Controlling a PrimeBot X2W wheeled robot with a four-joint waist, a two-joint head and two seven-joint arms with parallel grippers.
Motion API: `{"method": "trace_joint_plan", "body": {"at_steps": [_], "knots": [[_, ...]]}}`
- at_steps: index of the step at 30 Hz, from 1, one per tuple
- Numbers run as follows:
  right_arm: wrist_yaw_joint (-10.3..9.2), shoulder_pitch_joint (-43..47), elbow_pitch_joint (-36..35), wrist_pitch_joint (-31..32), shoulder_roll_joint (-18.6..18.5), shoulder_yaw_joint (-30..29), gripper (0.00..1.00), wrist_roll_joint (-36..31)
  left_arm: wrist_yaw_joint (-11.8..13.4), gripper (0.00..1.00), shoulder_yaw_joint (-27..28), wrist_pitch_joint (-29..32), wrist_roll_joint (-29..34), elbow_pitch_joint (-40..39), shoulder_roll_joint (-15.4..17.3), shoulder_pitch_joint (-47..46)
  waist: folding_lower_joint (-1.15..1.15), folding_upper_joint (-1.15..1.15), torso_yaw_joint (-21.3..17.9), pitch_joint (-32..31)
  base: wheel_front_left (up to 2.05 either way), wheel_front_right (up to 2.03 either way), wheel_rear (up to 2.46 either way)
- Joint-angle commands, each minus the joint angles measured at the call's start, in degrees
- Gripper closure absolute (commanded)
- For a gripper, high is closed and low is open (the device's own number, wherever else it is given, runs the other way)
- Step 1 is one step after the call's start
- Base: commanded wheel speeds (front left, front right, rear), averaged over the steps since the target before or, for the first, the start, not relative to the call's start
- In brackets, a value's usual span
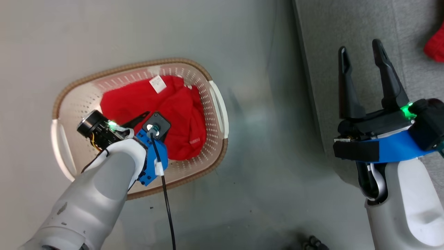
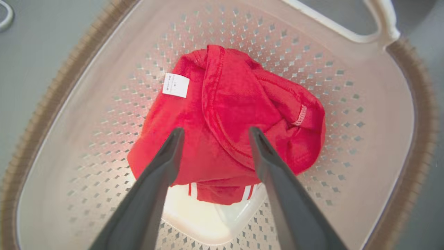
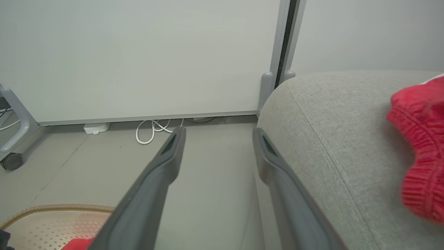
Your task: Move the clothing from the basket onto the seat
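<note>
While over the basket (image 2: 381, 104), left hand (image 2: 216, 130) wide open above clothing (image 2: 229, 104); right hand (image 1: 360, 45) open by seat (image 1: 399, 21).

Grey floor (image 1: 270, 163), cream basket (image 1: 114, 83) near grey seat (image 1: 364, 27), white cable (image 3: 144, 133)

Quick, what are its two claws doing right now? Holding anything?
Left gripper: open, empty, aimed at the clothing in the basket.
Right gripper: open, empty, by the seat.

clothing (image 3: 419, 146) cropped (right edge), label (image 2: 176, 85) unreadable
</note>
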Motion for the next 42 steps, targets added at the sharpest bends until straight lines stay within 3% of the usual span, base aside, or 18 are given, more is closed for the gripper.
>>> {"method": "trace_joint_plan", "body": {"at_steps": [1,10,18,26,27,28,29,30,42], "knots": [[0.01,-1.21,-0.46,-0.21,0.23,0.15,0.00,0.10,-0.03,0.00,-0.73,0.48,-0.71,0.25,0.12,-1.26,-0.02,0.00,-0.95,2.91,0.00,0.00,0.00],[0.01,-3.13,-3.17,-0.21,0.22,1.15,0.00,0.84,-0.03,0.00,-7.34,5.17,-8.81,0.81,2.03,-6.00,-0.02,0.00,-2.37,10.45,0.00,0.00,0.00],[0.01,-2.72,-6.24,-0.20,0.21,1.68,0.00,1.39,-0.04,0.00,-10.13,6.42,-11.46,3.12,3.72,-9.67,-0.02,0.00,-3.46,15.13,0.00,0.00,0.00],[0.01,-2.44,-8.08,-0.21,0.22,1.37,0.00,0.68,-0.04,0.00,-11.63,6.99,-12.80,4.78,3.23,-10.99,-0.02,0.00,-3.44,17.51,0.00,0.00,0.00],[0.01,-2.54,-8.19,-0.21,0.22,1.24,0.00,0.45,-0.04,0.17,-11.89,7.56,-12.68,5.02,3.19,-11.01,-0.02,0.00,-3.40,17.57,0.00,0.00,0.00],[0.01,-2.63,-8.37,-0.21,0.22,1.13,0.00,0.34,-0.04,0.62,-12.21,7.78,-12.46,5.15,3.10,-11.19,-0.02,0.00,-3.32,17.61,0.00,0.00,0.00],[0.01,-2.72,-8.46,-0.21,0.22,0.99,0.00,0.23,-0.04,0.93,-12.68,7.71,-12.07,5.24,2.97,-11.44,-0.02,0.00,-3.23,17.63,0.00,0.00,0.00],[0.01,-2.84,-8.62,-0.21,0.22,0.90,0.00,0.03,-0.04,1.00,-13.28,7.98,-11.77,5.33,2.73,-11.33,-0.02,0.00,-3.12,17.61,0.00,0.00,0.00],[0.01,-3.35,-7.62,-0.21,0.21,0.15,0.00,-0.87,-0.04,1.00,-14.19,4.77,-14.48,5.57,0.58,-11.66,-0.02,0.00,-1.27,14.20,0.00,0.00,0.00]]}}
